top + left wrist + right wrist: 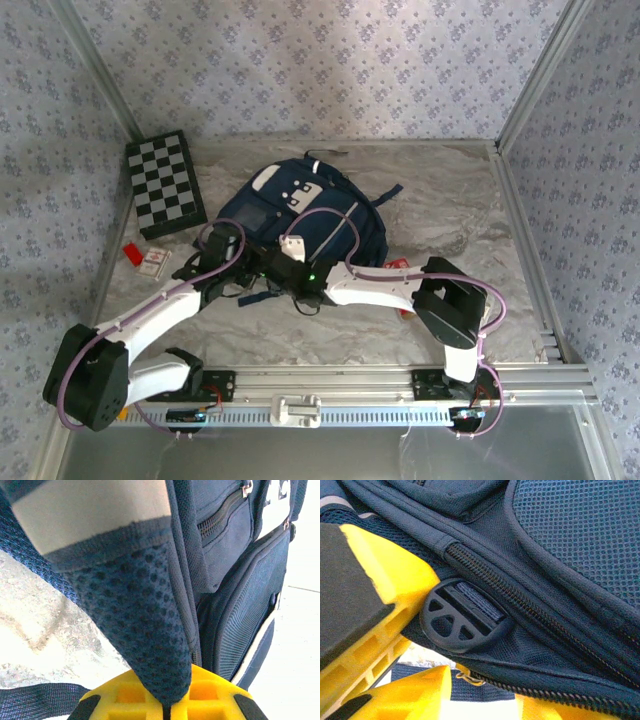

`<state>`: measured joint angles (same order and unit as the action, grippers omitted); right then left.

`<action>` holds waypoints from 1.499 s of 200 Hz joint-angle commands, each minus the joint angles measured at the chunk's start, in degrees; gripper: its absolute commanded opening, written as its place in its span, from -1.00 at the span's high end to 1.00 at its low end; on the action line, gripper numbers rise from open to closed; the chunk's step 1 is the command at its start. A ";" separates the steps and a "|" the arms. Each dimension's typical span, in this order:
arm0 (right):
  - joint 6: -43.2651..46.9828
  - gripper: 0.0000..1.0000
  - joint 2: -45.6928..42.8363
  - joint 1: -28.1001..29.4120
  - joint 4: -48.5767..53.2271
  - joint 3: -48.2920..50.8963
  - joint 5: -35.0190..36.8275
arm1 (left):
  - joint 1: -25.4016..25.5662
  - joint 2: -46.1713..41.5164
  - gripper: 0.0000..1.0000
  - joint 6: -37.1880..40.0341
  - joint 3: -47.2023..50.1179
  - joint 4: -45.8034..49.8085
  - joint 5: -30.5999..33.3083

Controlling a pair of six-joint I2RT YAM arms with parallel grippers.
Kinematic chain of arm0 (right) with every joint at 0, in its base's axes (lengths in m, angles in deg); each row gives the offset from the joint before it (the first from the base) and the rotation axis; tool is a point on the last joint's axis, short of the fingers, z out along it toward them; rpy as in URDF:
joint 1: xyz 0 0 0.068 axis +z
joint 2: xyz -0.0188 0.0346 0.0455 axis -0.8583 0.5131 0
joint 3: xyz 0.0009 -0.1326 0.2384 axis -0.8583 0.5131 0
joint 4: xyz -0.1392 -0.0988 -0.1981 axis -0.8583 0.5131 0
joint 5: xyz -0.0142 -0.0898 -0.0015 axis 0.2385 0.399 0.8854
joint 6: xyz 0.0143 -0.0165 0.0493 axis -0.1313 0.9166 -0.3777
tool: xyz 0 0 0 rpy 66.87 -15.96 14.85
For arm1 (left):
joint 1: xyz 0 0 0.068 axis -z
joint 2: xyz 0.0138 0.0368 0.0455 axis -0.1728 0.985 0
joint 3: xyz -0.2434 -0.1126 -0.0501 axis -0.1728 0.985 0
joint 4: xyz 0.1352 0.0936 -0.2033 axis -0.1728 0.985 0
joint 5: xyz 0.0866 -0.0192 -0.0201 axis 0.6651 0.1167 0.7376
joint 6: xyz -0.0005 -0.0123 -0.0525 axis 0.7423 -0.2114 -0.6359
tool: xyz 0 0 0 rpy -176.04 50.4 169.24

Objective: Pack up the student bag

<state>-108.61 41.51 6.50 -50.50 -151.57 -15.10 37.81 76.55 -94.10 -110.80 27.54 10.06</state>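
The student bag [300,210] lies flat on the table [450,215], midway between the left and right edges and nearer the far edge, its white front-pocket patches toward the far edge and its straps toward the arms. Both arms reach in to the bag's near end. The left gripper [228,255] is at the bag's near left corner. In the left wrist view its yellow fingers [210,695] are pressed together on the narrow end of a padded mesh strap [135,630], pinching it. The right gripper [280,262] is just beside the left one, at the middle of the bag's near end. In the right wrist view its yellow fingers [395,585] stand apart, and a black plastic buckle [465,620] and a zipper seam [520,600] lie at the mouth of the gap; whether the fingers press on the fabric cannot be told. A checkered board [165,185] lies in the far left corner, touching the wall. Small red and white cards [150,258] lie near the left edge, and a red item [400,265] shows beside the right arm.
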 commanded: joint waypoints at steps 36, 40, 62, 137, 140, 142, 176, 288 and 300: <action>1.58 0.52 1.11 -1.38 1.20 -4.05 3.80 | 2.27 -2.99 1.00 -1.05 -1.16 -4.59 -4.17; 1.32 0.55 0.99 -1.38 1.70 -4.04 3.98 | 2.27 -3.02 1.00 -0.93 -1.07 -4.59 -4.02; -0.07 0.70 0.07 -1.13 4.48 -3.05 5.33 | 2.29 -2.86 1.00 -0.56 -1.19 -4.24 -3.67; 5.30 1.00 -5.28 1.00 4.93 2.32 7.63 | 1.07 -2.57 1.00 4.29 -2.75 -0.87 1.05; 5.79 1.00 -5.51 1.25 4.86 2.55 7.46 | 0.90 -2.40 1.00 5.25 -3.31 0.31 1.75; 6.04 1.00 -5.64 1.32 4.84 2.62 7.34 | 0.43 -2.17 1.00 5.73 -3.75 1.32 1.91; 3.45 1.00 -8.23 2.31 11.41 6.31 8.53 | -8.16 -0.12 1.00 8.65 -5.06 1.48 -3.68; 11.00 0.78 -11.56 -1.64 11.29 13.07 8.32 | -12.75 3.05 1.00 9.93 -4.77 -0.77 -8.51; 10.74 0.71 -10.03 -2.02 12.03 11.81 8.57 | -12.63 2.67 1.00 10.02 -4.88 -0.21 -8.18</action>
<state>-100.09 28.27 5.60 -41.58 -137.17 -8.90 25.70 80.18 -85.36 -113.18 30.78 0.84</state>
